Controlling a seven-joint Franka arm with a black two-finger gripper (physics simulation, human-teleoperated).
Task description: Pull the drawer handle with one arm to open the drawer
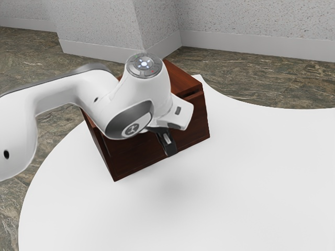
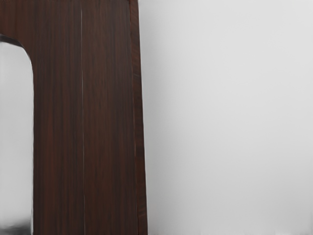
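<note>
Tool (image 1: 168, 144) is low against the drawer (image 1: 138, 154) front, just below the arm's (image 1: 63, 110) white wrist. Apart or together: can't tell from these views. Wrist view has the dark wood face (image 2: 83, 122) close under the tool and white bench (image 2: 225, 117) alongside it. Drawer stands on the bench, marbled floor (image 1: 272, 78) beyond.

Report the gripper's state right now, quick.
Gripper: cannot be told whether open or shut; it is down at the front face of the dark wooden drawer cabinet.
</note>
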